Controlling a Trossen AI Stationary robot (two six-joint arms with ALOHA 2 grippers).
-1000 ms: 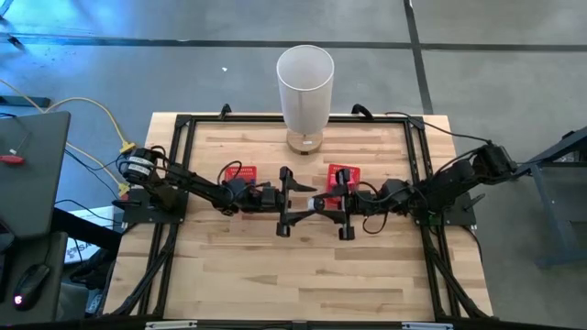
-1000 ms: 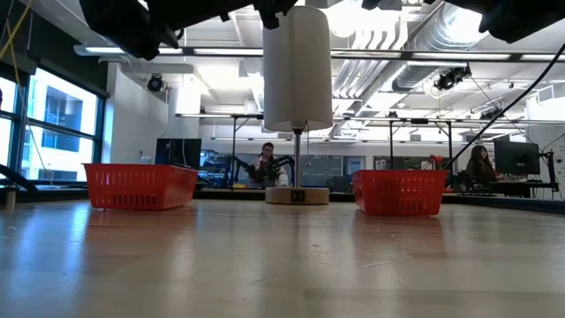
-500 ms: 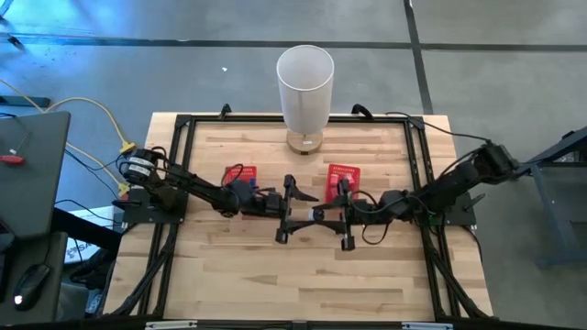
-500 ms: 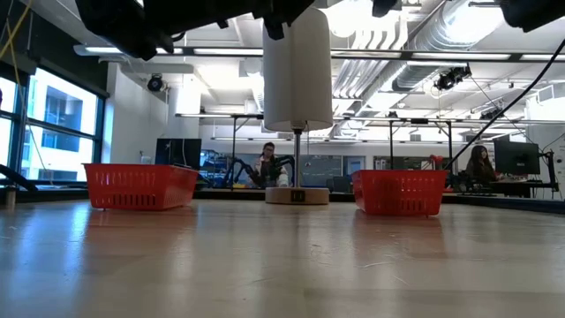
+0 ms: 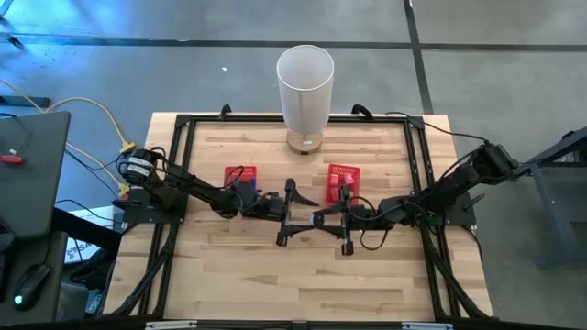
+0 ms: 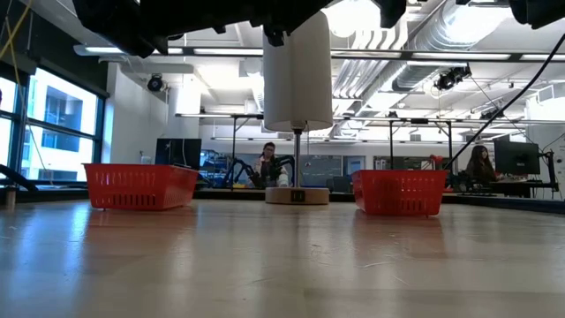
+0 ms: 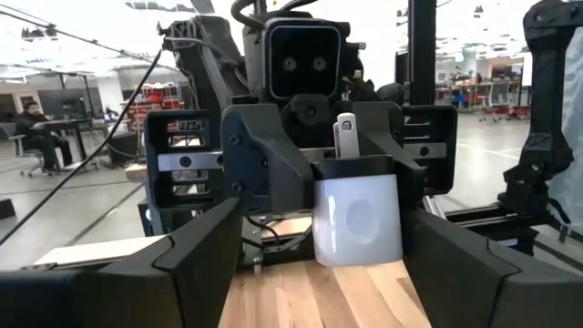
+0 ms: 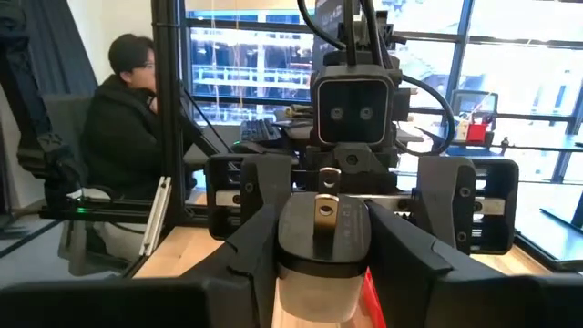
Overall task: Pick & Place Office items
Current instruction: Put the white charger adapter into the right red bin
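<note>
My right gripper (image 8: 323, 239) grips a small translucent white item (image 7: 357, 219); my left gripper (image 7: 319, 273) waits wide, facing it; dropping it into the red mesh baskets (image 5: 243, 174) remains, I judge.

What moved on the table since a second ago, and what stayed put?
The right gripper, jaws shut on a small white office item with a dark top, slid toward the table's near edge, uncovering the right red mesh basket. The left gripper, jaws open, followed, staying nose to nose with it. Nothing was let go. The left red mesh basket and tall white cylinder stayed put.
</note>
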